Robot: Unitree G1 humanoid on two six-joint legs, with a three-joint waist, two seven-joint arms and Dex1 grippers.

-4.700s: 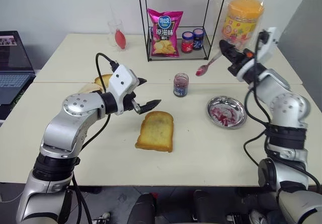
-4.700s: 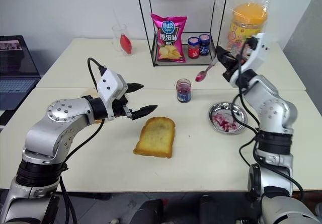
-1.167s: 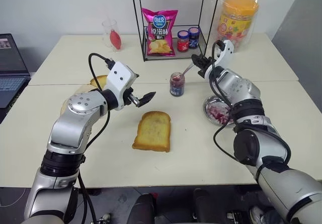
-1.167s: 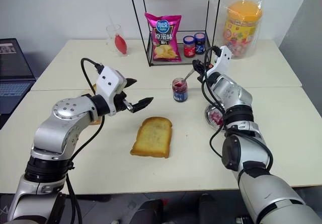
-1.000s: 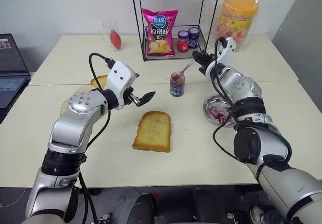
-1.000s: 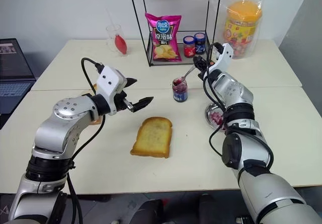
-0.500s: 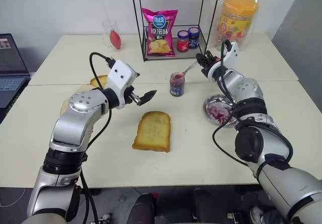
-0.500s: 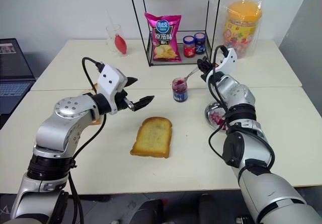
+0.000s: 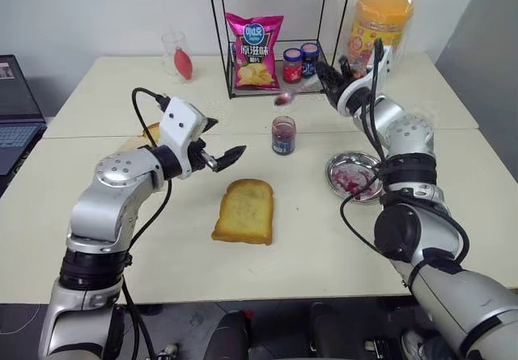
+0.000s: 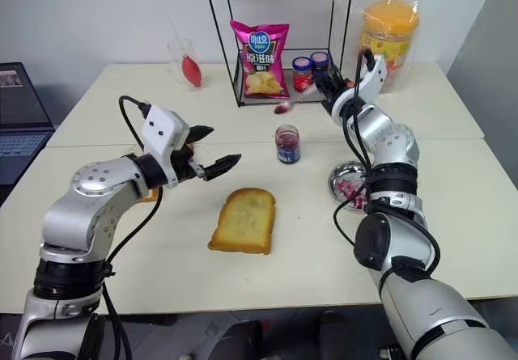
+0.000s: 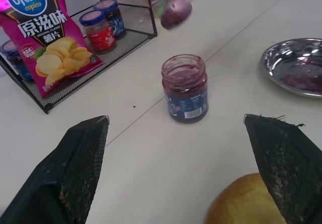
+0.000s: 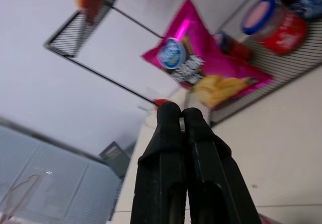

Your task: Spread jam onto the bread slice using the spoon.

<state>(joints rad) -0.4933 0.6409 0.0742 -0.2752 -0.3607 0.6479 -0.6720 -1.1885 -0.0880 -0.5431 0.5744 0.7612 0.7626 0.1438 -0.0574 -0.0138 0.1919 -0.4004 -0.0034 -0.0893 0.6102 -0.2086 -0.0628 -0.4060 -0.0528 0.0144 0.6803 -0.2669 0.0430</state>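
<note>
bread slice (image 9: pixel 244 211): golden-brown, bare | spoon (image 9: pixel 293 94): bowl carries jam

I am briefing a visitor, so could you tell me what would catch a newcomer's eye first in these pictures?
Probably the spoon loaded with jam, held in the air by the right tool above the open jam jar in front of the wire rack. Next, the bread slice lying bare at the table's middle, with the left tool open just beside it.
</note>
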